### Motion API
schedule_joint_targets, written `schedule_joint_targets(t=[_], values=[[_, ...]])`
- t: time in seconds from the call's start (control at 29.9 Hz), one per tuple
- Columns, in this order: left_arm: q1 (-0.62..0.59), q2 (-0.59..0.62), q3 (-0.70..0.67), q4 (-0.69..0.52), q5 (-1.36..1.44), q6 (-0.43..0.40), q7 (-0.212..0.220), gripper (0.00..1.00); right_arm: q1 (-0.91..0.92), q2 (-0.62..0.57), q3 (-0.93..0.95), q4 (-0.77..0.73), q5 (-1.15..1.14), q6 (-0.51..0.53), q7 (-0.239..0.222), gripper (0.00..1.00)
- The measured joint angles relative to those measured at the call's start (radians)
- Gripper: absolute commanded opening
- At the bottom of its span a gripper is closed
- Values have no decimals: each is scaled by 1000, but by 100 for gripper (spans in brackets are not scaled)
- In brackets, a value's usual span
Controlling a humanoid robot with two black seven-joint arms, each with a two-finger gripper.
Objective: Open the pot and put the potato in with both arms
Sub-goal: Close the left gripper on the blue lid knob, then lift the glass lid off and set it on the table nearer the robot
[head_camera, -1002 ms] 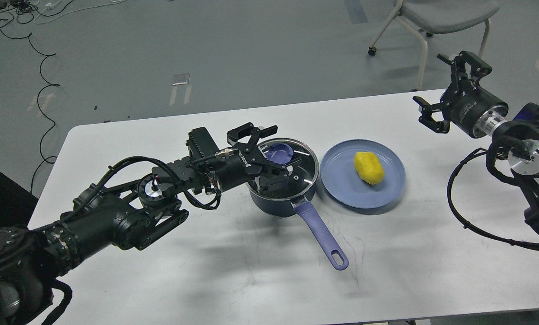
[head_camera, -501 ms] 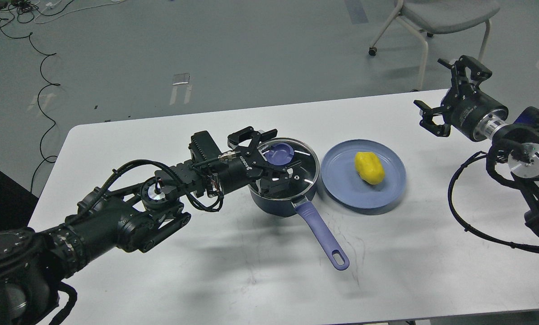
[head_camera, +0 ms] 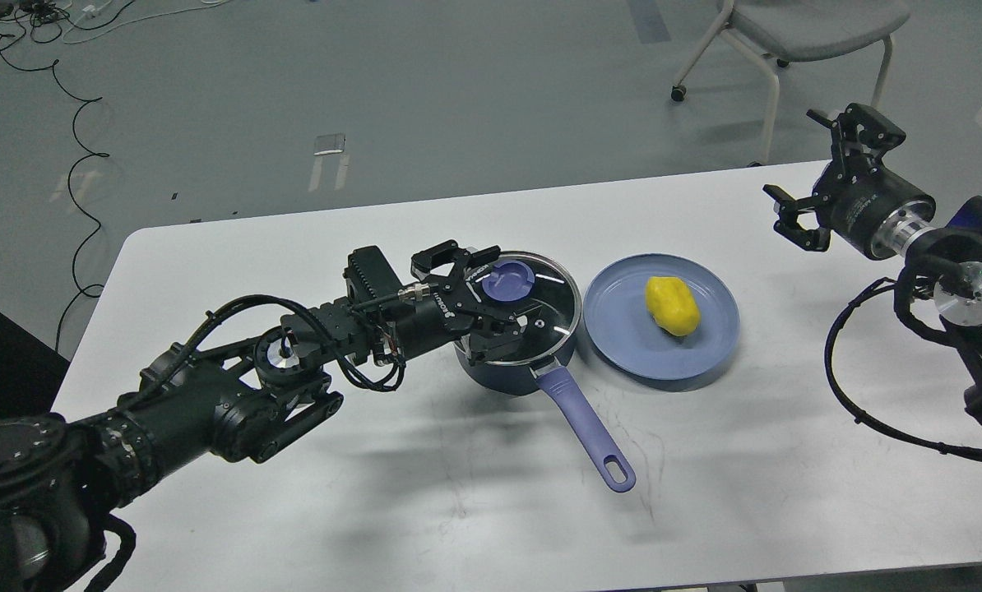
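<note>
Left pincer (head_camera: 499, 289) lower, around round purple knob (head_camera: 508, 284).

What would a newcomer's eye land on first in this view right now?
Probably the yellow potato on the blue plate at table centre. Next, the left gripper open around the blue knob of the glass lid, which is on the pot. The right gripper hangs open above the table's far right edge.

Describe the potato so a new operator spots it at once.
On the white table, find the round blue plate just right of the lidded pot. The potato is the lone bright yellow lump lying on that plate.
</note>
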Motion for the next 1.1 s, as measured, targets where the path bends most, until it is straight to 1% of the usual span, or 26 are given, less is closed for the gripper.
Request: schedule_joint_targets(t=[0.07,0.13,0.23,0.5,0.57,0.6,0.63,0.67,0.74,0.77,0.8,0.84,1.1], values=[[0,-1,0,0,0,-2,0,82,1,0,-1,-3,0,-1,0,100],[1,-1,0,0,0,-4,0,79,1,-1,-4,-5,0,-1,1,100],[1,-1,0,2,0,-5,0,71,1,-1,-7,-6,0,-2,1,100],[2,-2,0,22,-6,-14,0,71,1,-1,-9,-7,-2,-3,1,100],[2,-2,0,23,-12,-16,0,68,1,-1,-11,-10,-3,-3,1,100],[2,-2,0,23,-14,-17,0,66,1,-1,-14,-13,-3,-3,1,100],[2,-2,0,23,-15,-17,0,60,1,-1,-18,-17,-3,-3,1,100],[2,-2,0,23,-15,-17,0,56,1,-1,-22,-21,-3,-4,1,100],[2,-2,0,23,-15,-17,0,44,2,-1,-27,-30,-3,-6,1,100],[2,-1,0,23,-15,-17,0,44,3,-2,-28,-33,-3,-9,1,100],[2,-1,2,23,-15,-17,0,39,3,-2,-29,-34,-3,-13,4,100],[2,0,3,23,-15,-17,0,37,4,-2,-30,-36,-3,-17,6,100],[-8,1,28,13,-27,-17,0,35,6,-2,-38,-38,-3,-27,11,100]])
